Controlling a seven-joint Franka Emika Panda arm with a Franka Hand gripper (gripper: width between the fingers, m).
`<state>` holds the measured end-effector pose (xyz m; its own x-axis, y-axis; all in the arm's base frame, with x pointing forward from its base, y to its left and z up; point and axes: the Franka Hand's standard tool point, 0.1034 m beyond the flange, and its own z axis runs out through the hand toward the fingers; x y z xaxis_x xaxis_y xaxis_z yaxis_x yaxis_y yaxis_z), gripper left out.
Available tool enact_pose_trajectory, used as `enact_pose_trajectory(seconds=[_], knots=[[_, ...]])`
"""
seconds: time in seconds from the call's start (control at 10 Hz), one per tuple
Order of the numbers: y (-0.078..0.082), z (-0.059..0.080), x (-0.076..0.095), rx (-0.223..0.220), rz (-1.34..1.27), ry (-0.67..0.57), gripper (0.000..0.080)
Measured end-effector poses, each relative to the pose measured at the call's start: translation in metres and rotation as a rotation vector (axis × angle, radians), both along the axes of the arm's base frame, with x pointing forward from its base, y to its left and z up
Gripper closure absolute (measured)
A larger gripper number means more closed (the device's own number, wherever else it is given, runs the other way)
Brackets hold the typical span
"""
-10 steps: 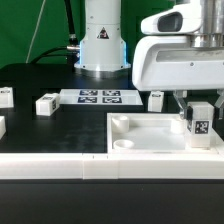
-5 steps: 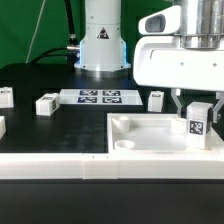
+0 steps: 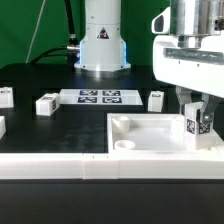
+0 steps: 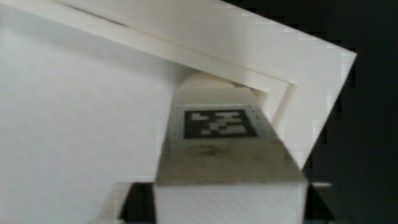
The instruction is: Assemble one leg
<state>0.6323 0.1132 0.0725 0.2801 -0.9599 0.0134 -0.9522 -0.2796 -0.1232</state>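
Note:
My gripper (image 3: 199,118) is shut on a leg (image 3: 197,127), a white stubby block with a black-and-white tag, held upright over the near right corner of the large flat white panel (image 3: 150,135). In the wrist view the leg (image 4: 222,140) fills the middle, its far end at the panel's raised corner (image 4: 267,85); the dark fingers (image 4: 146,205) press on both its sides. Three more legs lie on the black table: one (image 3: 157,100) behind the panel, one (image 3: 46,104) left of the marker board, one (image 3: 6,97) at the exterior view's left edge.
The marker board (image 3: 99,97) lies in front of the robot base (image 3: 100,40). A round socket (image 3: 123,146) shows in the panel's near left corner. A white ledge (image 3: 50,165) runs along the front. Another white part (image 3: 2,127) pokes in at the left edge.
My gripper has turned with the leg, and sits still over the panel's right corner.

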Motion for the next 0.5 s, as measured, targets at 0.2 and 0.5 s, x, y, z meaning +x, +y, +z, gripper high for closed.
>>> enact_pose_trajectory(seconds=[0.2,0.5], knots=[[0.0005,0.0000,-0.0011,0.023,-0.174,0.013,0.0508],[0.0005,-0.0004,-0.0014,0.029,-0.175,0.015,0.0398]])
